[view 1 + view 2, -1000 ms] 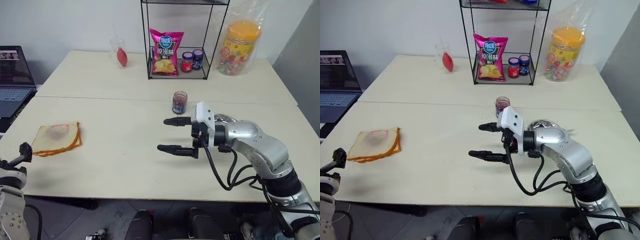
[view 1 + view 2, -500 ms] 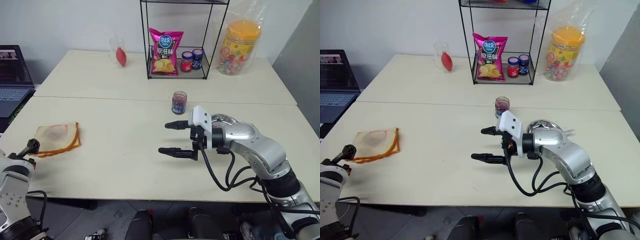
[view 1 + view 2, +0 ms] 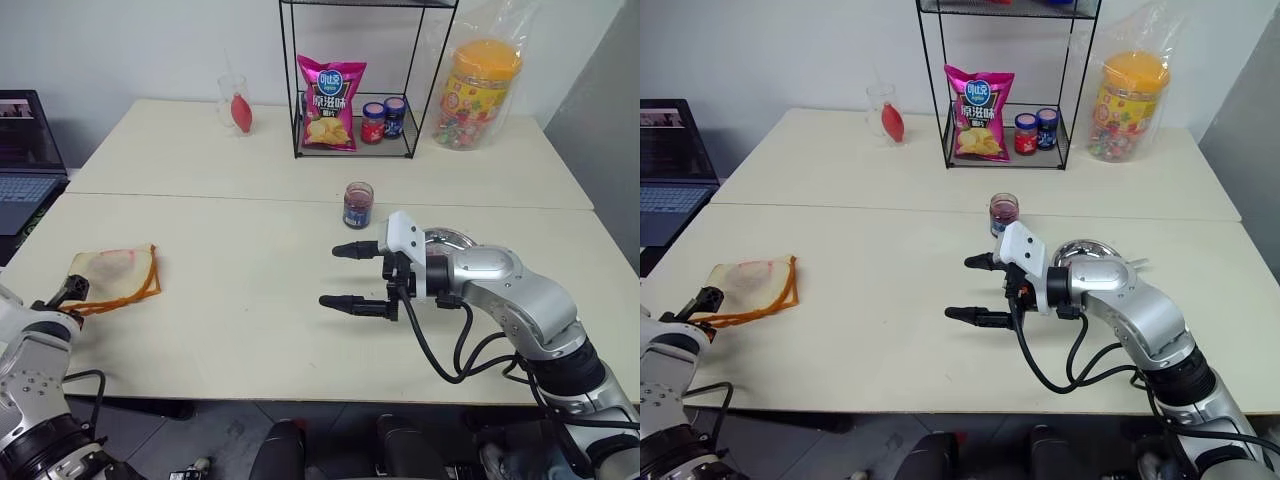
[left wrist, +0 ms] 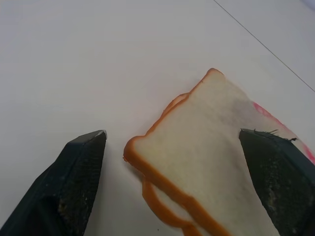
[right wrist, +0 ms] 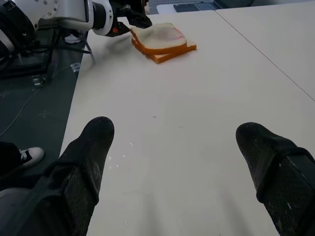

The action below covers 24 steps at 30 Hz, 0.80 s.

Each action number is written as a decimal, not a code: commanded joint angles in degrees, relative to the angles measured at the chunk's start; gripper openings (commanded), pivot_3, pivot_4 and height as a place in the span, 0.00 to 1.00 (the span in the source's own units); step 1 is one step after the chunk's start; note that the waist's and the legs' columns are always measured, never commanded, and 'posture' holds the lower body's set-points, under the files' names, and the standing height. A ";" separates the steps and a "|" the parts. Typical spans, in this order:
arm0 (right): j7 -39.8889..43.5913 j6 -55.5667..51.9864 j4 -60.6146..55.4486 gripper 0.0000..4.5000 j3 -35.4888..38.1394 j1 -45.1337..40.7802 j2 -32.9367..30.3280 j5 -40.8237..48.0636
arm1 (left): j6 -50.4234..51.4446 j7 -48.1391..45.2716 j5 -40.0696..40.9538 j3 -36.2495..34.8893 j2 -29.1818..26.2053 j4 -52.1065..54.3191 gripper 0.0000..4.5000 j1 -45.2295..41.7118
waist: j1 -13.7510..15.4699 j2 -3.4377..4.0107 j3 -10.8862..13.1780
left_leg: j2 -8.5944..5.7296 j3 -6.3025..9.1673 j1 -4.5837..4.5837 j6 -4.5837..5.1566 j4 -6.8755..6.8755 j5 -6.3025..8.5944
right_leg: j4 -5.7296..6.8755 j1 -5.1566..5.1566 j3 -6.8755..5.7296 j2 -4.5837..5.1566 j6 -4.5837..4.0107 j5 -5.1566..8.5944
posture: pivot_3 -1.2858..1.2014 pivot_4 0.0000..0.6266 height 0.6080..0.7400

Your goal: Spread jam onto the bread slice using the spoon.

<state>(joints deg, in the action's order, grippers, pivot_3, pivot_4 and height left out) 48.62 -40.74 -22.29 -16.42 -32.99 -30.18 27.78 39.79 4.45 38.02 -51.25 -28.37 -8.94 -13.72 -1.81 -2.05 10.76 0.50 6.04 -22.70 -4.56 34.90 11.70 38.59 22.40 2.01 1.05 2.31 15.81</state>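
Two stacked slices lie near the table's left edge; the top one is the bread slice (image 3: 112, 274), pale with a tan crust and a pink jam patch. My left gripper (image 4: 172, 133) is open, one finger on each side of the stack's near corner and clear of it. The jam (image 3: 358, 205) sits in a small clear jar at mid-table. My right gripper (image 3: 332, 275) hovers open and empty in front of that jar, pointing left toward the bread (image 5: 160, 37). A thin silver handle that looks like the spoon (image 3: 1135, 262) sticks out at the right rim of a round metal dish (image 3: 1085, 250).
A wire rack (image 3: 296, 90) at the back holds a pink chip bag (image 3: 332, 103) and two small lidded jars (image 3: 384, 119). A bagged candy tub (image 3: 478, 92) stands at the back right, a glass with something red (image 3: 237, 104) at the back left, and a laptop (image 3: 25, 150) off the left edge.
My left gripper has come forward and inward from the table's left edge until its fingers flank the corner of the bread stack. The right arm has stayed where it was.
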 commanded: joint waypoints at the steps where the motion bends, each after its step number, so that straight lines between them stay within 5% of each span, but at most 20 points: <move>1: -0.31 -0.05 -2.20 1.00 1.89 -0.40 -0.16 0.39 | -0.49 0.44 0.85 -0.61 -1.35 0.66 0.78 -1.15 | 0.00 0.00 0.00 | 0.00 0.00 0.00 0.00 0.00 0.00 | 0.00 0.00 0.00 0.00 0.00 0.00 | 0.52 0.24 1.00; 18: -1.04 -0.56 -2.53 1.00 2.91 0.19 -0.34 0.50 | -2.77 1.27 0.89 0.09 -0.97 2.65 0.01 -2.44 | 0.13 -0.01 0.01 | -0.01 0.03 -0.03 -0.01 0.00 0.00 | -0.03 0.00 -0.03 0.02 0.00 0.00 | 0.52 0.24 1.00; 24: -0.63 0.08 -2.00 1.00 2.89 0.10 -0.36 0.40 | -1.68 -1.21 5.96 -0.59 0.98 9.24 0.01 -2.29 | 0.13 -0.02 0.02 | -0.01 0.03 -0.05 -0.01 0.00 0.01 | -0.06 0.00 -0.03 0.02 0.00 0.00 | 0.52 0.24 1.00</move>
<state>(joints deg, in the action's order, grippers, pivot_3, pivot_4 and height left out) 47.52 -41.68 -22.38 -15.18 -32.49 -30.31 27.84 38.16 5.35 40.26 -51.19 -27.42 -4.65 -15.55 -1.68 -2.07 10.78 0.49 6.07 -22.76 -4.58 34.90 11.70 38.52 22.40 1.97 1.07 2.31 15.80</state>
